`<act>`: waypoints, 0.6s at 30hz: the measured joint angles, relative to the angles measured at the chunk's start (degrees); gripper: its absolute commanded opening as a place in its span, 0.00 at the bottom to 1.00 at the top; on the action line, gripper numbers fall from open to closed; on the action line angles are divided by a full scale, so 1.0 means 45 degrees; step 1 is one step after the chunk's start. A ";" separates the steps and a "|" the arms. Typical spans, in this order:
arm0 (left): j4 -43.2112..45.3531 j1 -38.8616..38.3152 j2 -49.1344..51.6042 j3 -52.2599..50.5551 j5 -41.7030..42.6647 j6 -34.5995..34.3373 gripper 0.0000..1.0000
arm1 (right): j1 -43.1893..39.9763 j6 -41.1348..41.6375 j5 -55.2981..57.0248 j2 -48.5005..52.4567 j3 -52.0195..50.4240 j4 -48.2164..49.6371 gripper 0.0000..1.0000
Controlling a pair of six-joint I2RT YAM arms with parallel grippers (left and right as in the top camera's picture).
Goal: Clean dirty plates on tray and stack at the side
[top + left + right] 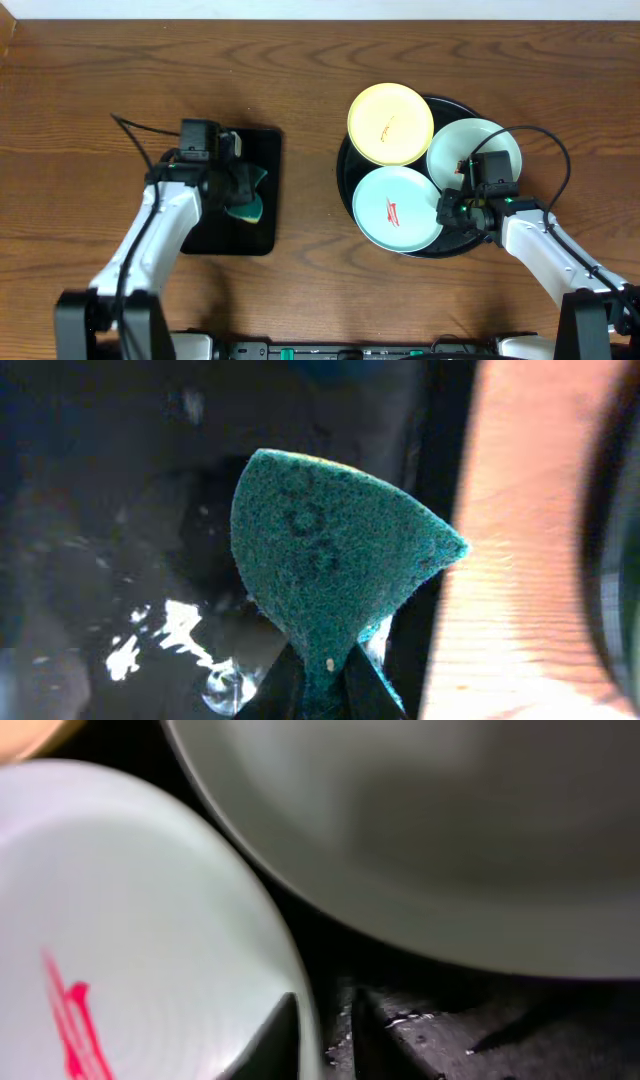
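Three plates lie on the round black tray (343,165): a pale yellow plate (390,122) with orange smears at the back, a mint plate (395,208) with a red smear in front, and a pale plate (478,150) at the right. My right gripper (447,208) is at the mint plate's right rim. In the right wrist view its jaws (322,1020) stand narrow astride that rim (305,990), one finger over the plate (130,920), the other over the tray (480,1030). My left gripper (320,660) is shut on a green sponge (330,560).
The sponge (245,205) hangs over a wet rectangular black tray (262,150) at the left. Brown wooden tabletop (310,80) lies between the two trays and behind them. The right arm's cable (560,150) loops over the round tray's right side.
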 measured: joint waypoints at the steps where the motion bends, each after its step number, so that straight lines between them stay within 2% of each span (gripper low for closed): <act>1: -0.0005 0.0000 -0.0306 0.0078 0.0000 0.0000 0.07 | 0.0000 -0.0029 0.0073 0.0000 0.0000 -0.0049 0.29; 6: -0.0112 0.0000 -0.1243 0.0301 0.0005 0.0000 0.08 | 0.0000 -0.0005 0.0199 0.0000 0.0000 -0.0194 0.31; 13: -0.0330 0.0000 -0.1282 0.0306 0.0005 0.0000 0.07 | 0.0000 -0.0024 -0.0170 0.0000 0.0000 -0.0058 0.05; 15: -0.0238 0.0000 -0.1282 0.0306 0.0000 0.0000 0.08 | 0.0000 -0.0015 -0.0238 0.0000 0.0000 -0.0053 0.01; 18: 0.0078 0.0000 -0.1282 0.0306 -0.0010 -0.0010 0.07 | 0.0000 0.0005 -0.0330 0.0000 0.0000 -0.0063 0.01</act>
